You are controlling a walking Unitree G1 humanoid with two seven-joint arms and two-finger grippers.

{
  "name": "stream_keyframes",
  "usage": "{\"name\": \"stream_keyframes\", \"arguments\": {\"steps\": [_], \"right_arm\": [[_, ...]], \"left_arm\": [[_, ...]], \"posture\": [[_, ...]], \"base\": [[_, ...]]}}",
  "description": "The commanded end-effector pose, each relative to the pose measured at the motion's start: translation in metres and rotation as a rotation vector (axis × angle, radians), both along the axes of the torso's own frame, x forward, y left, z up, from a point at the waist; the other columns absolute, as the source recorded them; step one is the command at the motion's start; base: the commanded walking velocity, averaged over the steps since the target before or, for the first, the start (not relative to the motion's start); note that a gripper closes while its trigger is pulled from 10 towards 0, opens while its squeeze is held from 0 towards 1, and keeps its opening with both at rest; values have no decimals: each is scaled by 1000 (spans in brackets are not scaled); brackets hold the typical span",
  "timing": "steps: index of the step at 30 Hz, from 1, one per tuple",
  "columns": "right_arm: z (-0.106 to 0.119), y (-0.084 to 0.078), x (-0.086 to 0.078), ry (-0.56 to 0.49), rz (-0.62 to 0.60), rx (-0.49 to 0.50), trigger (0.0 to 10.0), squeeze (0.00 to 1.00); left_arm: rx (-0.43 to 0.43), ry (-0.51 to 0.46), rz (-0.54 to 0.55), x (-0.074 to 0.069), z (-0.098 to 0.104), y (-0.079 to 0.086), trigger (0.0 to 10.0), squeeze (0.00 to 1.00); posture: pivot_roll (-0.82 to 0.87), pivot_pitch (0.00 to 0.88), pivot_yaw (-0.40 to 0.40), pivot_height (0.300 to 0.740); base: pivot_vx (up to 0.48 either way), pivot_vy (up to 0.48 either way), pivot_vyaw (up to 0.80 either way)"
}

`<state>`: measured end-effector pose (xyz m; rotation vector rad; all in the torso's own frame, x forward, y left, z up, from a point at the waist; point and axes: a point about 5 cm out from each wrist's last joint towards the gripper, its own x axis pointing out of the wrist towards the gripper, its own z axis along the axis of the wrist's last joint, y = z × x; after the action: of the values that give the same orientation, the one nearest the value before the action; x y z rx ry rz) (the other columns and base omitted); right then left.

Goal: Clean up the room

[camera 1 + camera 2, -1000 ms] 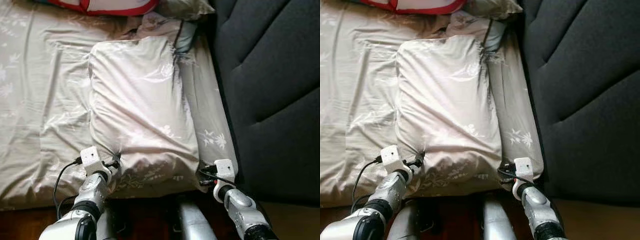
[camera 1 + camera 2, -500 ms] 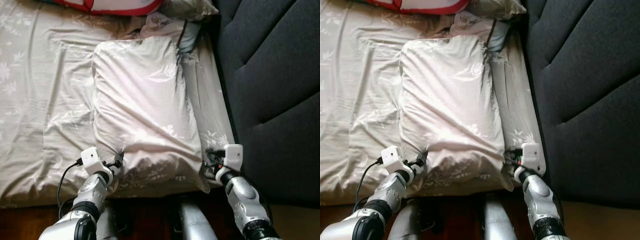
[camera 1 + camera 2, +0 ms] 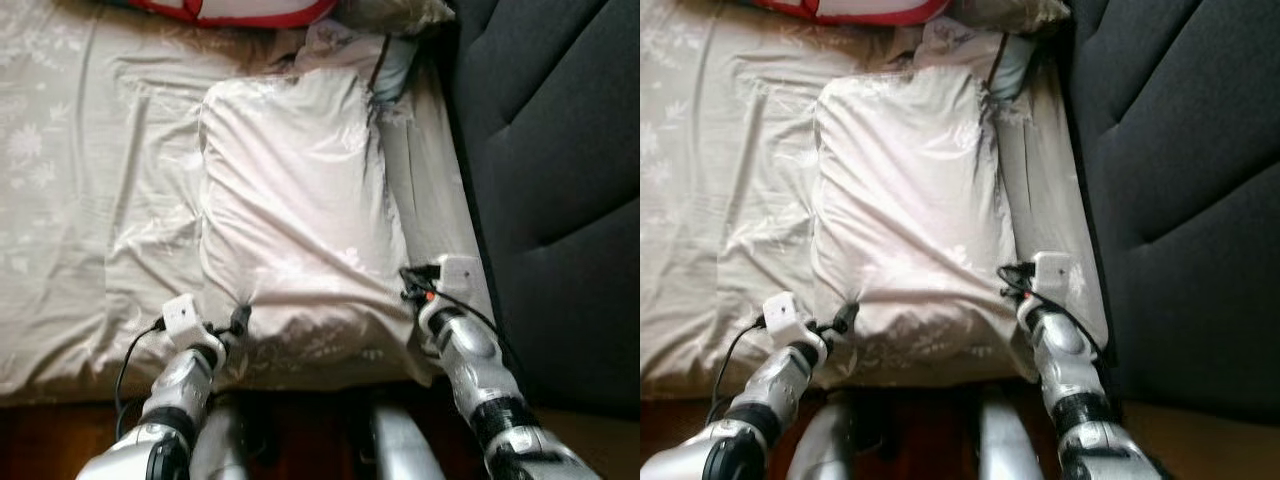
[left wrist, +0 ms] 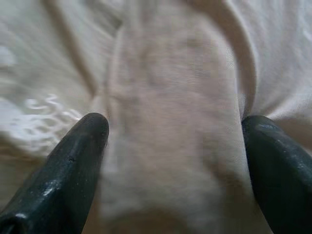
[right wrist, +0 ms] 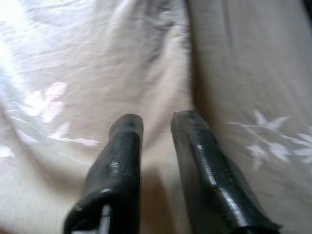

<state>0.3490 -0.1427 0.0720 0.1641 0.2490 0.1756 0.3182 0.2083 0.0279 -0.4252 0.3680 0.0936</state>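
Note:
A pale flowered pillow (image 3: 300,200) lies lengthwise on the bed's beige sheet (image 3: 90,150), close to the dark headboard. My left gripper (image 3: 238,318) is at its near left corner, where the cloth puckers. In the left wrist view the fingers (image 4: 73,161) stand wide apart, pressed against a thick bulge of pillow (image 4: 170,122) between them. My right gripper (image 3: 408,280) sits on the pillow's right edge, a little up from the near corner. Its fingers (image 5: 119,161) are almost together, with a ridge of the pillow's edge (image 5: 158,87) running between them.
A dark padded headboard (image 3: 560,150) rises along the right of the bed. A red-edged cushion (image 3: 240,10) and another pillow (image 3: 395,12) lie at the far end. The bed's near edge meets a dark wooden floor (image 3: 60,440).
My right arm has reached forward from the bed's near edge up along the pillow's right side. The left gripper has stayed at the near left corner. The camera has shifted slightly.

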Motion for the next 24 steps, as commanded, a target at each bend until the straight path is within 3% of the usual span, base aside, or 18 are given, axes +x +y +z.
{"name": "stream_keyframes", "arguments": {"steps": [1,10,19,24], "right_arm": [[-14,-2,-7,71,-4,-5,10000,1000],[-11,-3,0,103,-11,-18,10000,1000],[-2,-21,3,48,-134,-17,10000,1000],[-4,-24,1,57,-130,-16,10000,1000]], "left_arm": [[2,85,19,-17,-18,9,10000,0],[13,69,8,-15,-14,13,10000,0],[4,38,-22,-8,-8,5,10000,0],[2,36,-29,-8,-8,3,10000,0]], "posture": [[-232,385,-35,672],[-216,379,-13,672],[-214,371,-6,672],[-213,369,-6,672]], "base": [[0,0,0],[0,0,0],[0,0,0],[0,0,0]]}}
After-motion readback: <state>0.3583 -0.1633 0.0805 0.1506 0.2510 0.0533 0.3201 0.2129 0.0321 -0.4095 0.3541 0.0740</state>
